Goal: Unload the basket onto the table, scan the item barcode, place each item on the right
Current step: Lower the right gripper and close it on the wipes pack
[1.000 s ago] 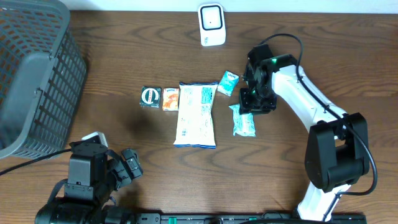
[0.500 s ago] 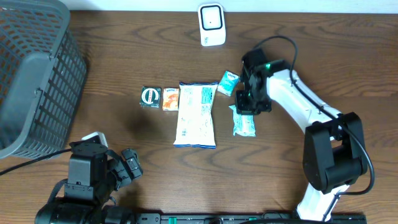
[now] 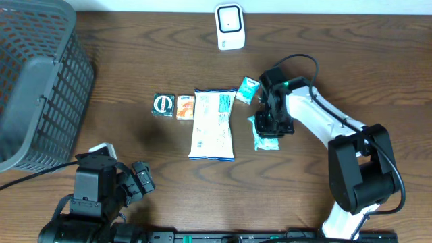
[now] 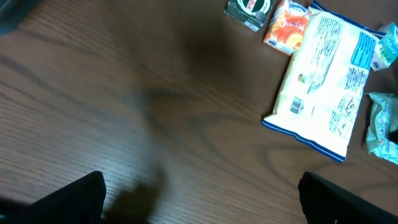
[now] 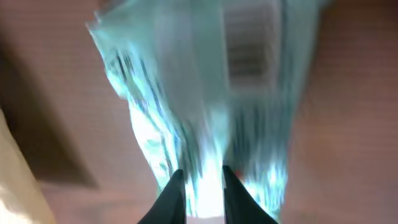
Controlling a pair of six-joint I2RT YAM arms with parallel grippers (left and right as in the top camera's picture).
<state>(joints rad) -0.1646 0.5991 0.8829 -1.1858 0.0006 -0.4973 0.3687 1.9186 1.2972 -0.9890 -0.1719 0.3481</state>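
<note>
Woodgrain tabletop [image 4: 124,93] fills the left wrist view, and the left gripper [image 4: 202,193] sits low at the bottom of the frame with its black fingers spread wide. Centre-right overhead, the right gripper [image 5: 203,186] angles down, its tips poised over the thin film of a crinkled, glossy teal packet [image 3: 265,140]. A white, rounded scanner [image 3: 229,27] stands top centre.

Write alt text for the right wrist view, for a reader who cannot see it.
Blurred close-up: the right gripper, its two dark fingertips nearly together, is poised over the near edge of a teal packet that fills most of the frame. A striped patch, possibly a barcode, shows at upper right, with wooden table on both sides.
</note>
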